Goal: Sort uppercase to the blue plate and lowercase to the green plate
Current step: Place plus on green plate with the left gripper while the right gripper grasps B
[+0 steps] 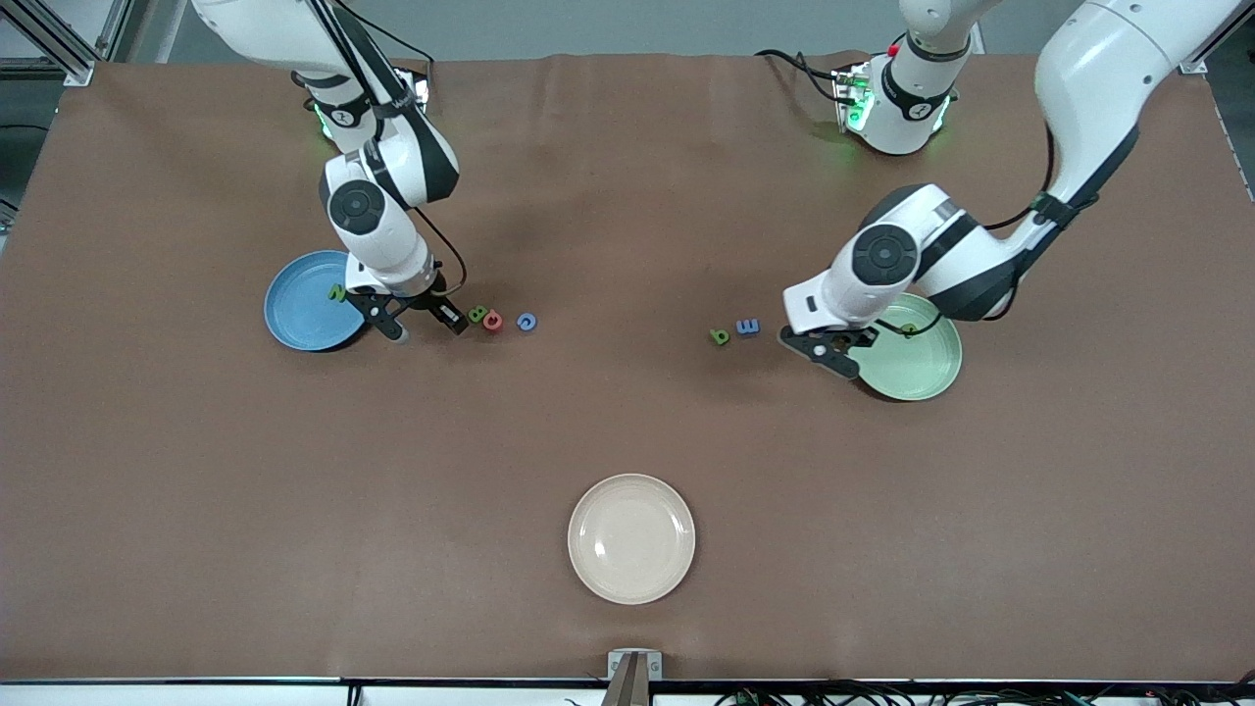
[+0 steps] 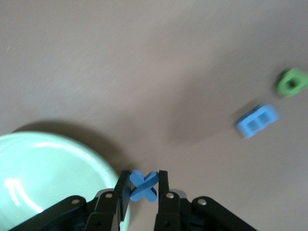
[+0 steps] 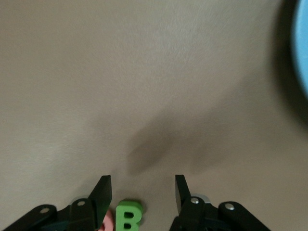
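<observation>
Cream plate (image 1: 631,538) lies apart; left pincer (image 2: 143,185) grips blue x (image 2: 143,186), right pincer (image 3: 143,192) gapes over B (image 3: 128,216).

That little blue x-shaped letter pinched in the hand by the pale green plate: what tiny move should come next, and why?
Probably a short carry over the round pale mint-green plate, then release. The left hand is shut on the small blue x-shaped letter just beside the plate's rim, not yet over it.
</observation>
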`<state>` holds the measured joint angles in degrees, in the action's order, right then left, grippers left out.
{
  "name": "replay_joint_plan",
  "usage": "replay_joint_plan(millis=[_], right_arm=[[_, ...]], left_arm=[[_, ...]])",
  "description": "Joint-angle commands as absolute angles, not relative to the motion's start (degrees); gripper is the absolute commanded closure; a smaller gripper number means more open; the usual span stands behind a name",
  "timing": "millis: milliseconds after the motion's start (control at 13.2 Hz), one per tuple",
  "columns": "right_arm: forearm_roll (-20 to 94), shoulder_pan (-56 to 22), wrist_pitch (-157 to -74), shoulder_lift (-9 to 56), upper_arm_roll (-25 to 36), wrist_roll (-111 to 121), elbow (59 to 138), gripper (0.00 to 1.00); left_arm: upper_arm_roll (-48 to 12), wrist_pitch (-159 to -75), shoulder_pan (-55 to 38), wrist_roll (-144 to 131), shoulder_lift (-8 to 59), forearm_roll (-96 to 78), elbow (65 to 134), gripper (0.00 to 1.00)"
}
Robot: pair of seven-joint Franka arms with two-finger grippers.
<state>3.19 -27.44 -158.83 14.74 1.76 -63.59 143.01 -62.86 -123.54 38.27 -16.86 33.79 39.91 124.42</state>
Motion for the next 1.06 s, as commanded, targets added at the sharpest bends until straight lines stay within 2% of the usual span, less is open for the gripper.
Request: replay_joint_plan(millis=[0, 304, 608, 760, 836, 912, 988], right_arm=[[3.6, -29.8, -160.3, 17.2, 2.2, -64.7, 141.5, 0.39], [3.5, -32.2, -161.9, 19.2, 2.2, -66.5, 141.4, 0.40], [3.5, -33.2, -161.7, 19.6, 2.2, -66.7, 141.6, 0.49], [3.5, -33.3, -161.7, 20.1, 2.2, -66.7, 141.6, 0.57], [3.5, -33.3, -161.7, 20.4, 2.2, -66.7, 141.6, 0.57], [3.6, -33.3, -161.7, 20.7, 2.2, -66.9, 141.6, 0.56], [3.6, -33.4, -161.6, 20.7, 2.1, -67.4, 141.6, 0.56]], left_arm=[[-64.5, -126.1, 44.2, -14.1, 31.9, 43.4, 129.0, 0.83], [-64.2, -131.0, 49.6, -13.2, 34.4, 50.3, 132.4, 0.83], [-63.6, -132.6, 51.7, -13.2, 35.9, 53.7, 134.4, 0.81], [-63.2, -133.1, 51.7, -13.2, 36.1, 53.8, 134.4, 0.73], [-63.2, -133.1, 51.8, -13.3, 36.1, 53.8, 134.4, 0.59], [-63.2, -133.0, 51.8, -13.3, 36.0, 53.8, 134.4, 0.26], [-63.2, -133.0, 51.8, -12.9, 35.7, 53.8, 134.4, 0.04]])
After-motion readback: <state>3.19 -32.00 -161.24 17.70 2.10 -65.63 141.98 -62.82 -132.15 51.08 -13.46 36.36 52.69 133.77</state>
